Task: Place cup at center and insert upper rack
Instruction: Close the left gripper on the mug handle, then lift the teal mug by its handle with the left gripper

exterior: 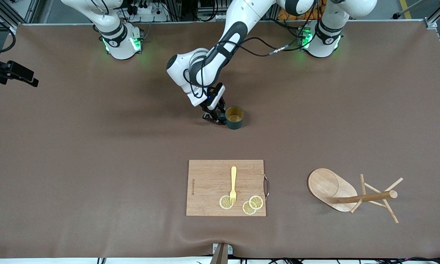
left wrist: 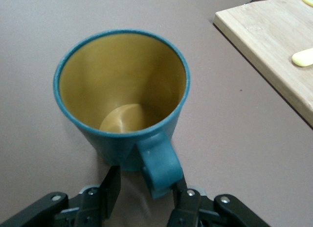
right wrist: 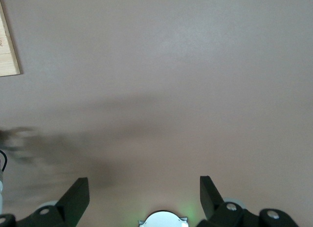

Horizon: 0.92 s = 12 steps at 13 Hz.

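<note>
The dark teal cup (exterior: 235, 117) stands upright on the brown table near its middle, with its yellowish inside showing. In the left wrist view the cup (left wrist: 122, 95) has its handle (left wrist: 160, 166) pointing at the gripper. My left gripper (exterior: 215, 116) is low at the table beside the cup. It is open (left wrist: 145, 188) and straddles the handle: one finger (left wrist: 180, 190) touches it, the other (left wrist: 111, 185) stands apart. The wooden mug tree (exterior: 352, 195) stands upright toward the left arm's end, nearer the front camera. My right gripper (right wrist: 144, 197) is open and empty, high over bare table.
A rectangular wooden cutting board (exterior: 208, 183) lies nearer the front camera than the cup, with a yellow fork (exterior: 233, 185) and three lemon slices (exterior: 255, 202) on it. Its corner shows in the left wrist view (left wrist: 274, 36). My right gripper is high over the table at the right arm's end.
</note>
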### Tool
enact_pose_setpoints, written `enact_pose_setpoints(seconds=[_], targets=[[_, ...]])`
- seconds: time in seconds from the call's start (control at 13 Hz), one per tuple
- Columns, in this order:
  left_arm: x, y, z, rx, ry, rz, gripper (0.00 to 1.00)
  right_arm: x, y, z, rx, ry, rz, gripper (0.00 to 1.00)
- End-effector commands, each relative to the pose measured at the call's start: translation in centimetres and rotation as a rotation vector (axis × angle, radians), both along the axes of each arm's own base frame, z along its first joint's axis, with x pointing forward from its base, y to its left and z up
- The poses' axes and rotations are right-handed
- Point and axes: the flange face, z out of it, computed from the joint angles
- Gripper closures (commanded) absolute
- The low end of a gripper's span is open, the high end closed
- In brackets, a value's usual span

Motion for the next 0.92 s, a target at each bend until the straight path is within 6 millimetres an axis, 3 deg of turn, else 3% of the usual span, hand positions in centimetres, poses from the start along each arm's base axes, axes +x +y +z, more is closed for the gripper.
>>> enact_pose_setpoints(seconds=[0.0, 0.46, 0.69, 0.85], targets=[[-0.3, 0.0, -0.1, 0.000, 0.008, 0.018, 0.50, 0.4, 0.2, 0.3, 0.009, -0.002, -0.006, 0.00], [-1.1, -0.4, -0.2, -0.009, 0.024, 0.019, 0.61, 0.4, 0.2, 0.3, 0.011, -0.003, -0.006, 0.00], [-1.2, -0.5, -0.1, -0.011, 0.023, 0.017, 0.71, 0.4, 0.2, 0.3, 0.011, -0.003, -0.006, 0.00], [-1.3, -0.5, 0.1, -0.010, 0.023, 0.014, 0.84, 0.4, 0.2, 0.3, 0.011, -0.004, -0.006, 0.00]])
